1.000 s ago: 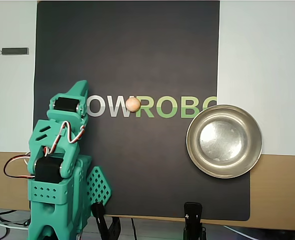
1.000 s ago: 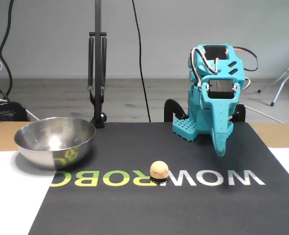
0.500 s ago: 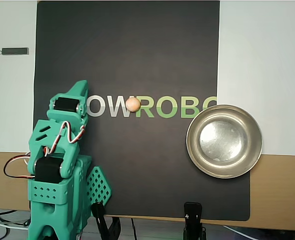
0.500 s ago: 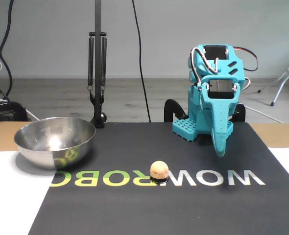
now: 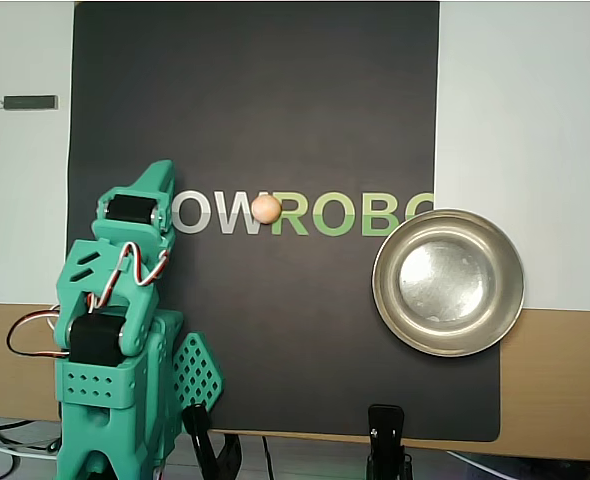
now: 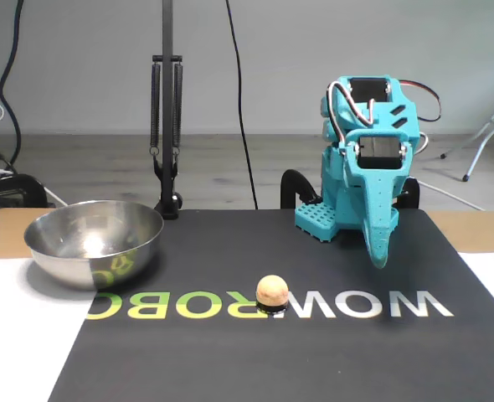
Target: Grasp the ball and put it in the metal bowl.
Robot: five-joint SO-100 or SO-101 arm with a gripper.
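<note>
The round, shiny silver-grey metal bowl [image 5: 448,282] [image 6: 94,241] holds nothing that I can see; its flat bottom only mirrors light, and in the fixed view its outer wall reflects a curl of the mat's green lettering. In the overhead view it sits at about four o'clock from the mat's centre, straddling the mat's edge.

The small, smooth, pale peach-orange ball [image 5: 266,208] [image 6: 272,292] rests on the mat, right on the printed word, between the white W and the green R. It lies well apart from the bowl, at roughly ten o'clock from it in the overhead view.

My teal plastic pincer [image 5: 162,180] [image 6: 381,255] is folded down near my base, tip pointing toward the lettering, near the first white letter and clear of the ball. Its fingers look pressed together, with nothing between them.

The surface is a matte black rectangular mat [image 5: 255,90] [image 6: 255,360] laid over a white sheet [image 5: 525,100] on a light wooden tabletop [image 5: 555,380]. A small dark stick-shaped object [image 5: 30,102] lies on the white at ten o'clock. Behind the table stands a black lamp arm with springs [image 6: 167,100], before a pale wall.

The mat reads "OWROBO" overhead and "WOWROBO" upside down in the fixed view, partly cut off.
</note>
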